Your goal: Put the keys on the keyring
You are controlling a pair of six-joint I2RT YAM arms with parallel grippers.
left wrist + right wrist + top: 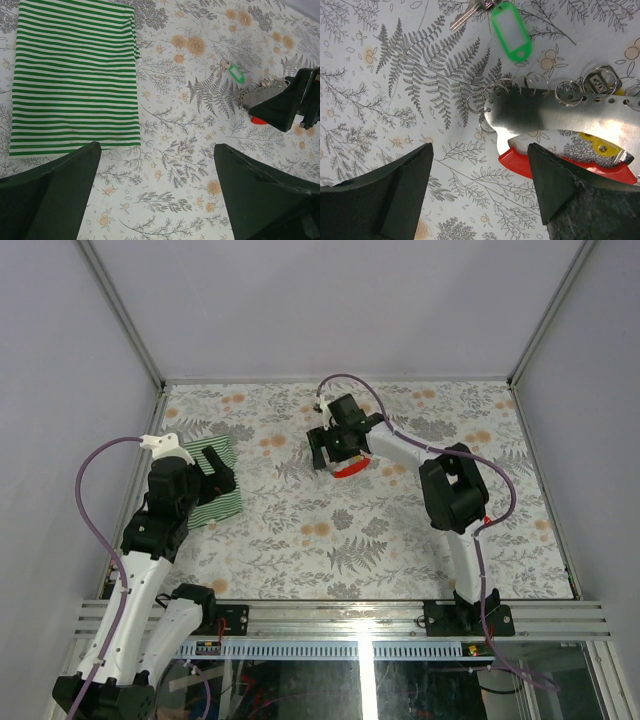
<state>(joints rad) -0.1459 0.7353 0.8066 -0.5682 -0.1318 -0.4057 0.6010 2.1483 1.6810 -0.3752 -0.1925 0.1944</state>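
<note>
The keyring lies flat on the floral table: a shiny metal strip [545,107] with several split rings along its top edge, joined to a red oval loop [520,162]. Inside the loop rests a yellow key head [600,145]. One silver key [465,17] with a green tag [511,31] lies apart, just beyond the strip. My right gripper [480,150] hangs open over the strip's left end, its right finger beside the red loop, nothing between the fingers. From above, the right gripper [335,450] covers most of the keyring [350,470]. My left gripper [156,147] is open over the green striped cloth.
A folded green striped cloth [75,75] lies at the table's left, beneath my left gripper [210,468]. Grey walls close in the table [400,550] on three sides. The left wrist view shows the green-tagged key [232,72] and the right gripper [287,105] off to the right.
</note>
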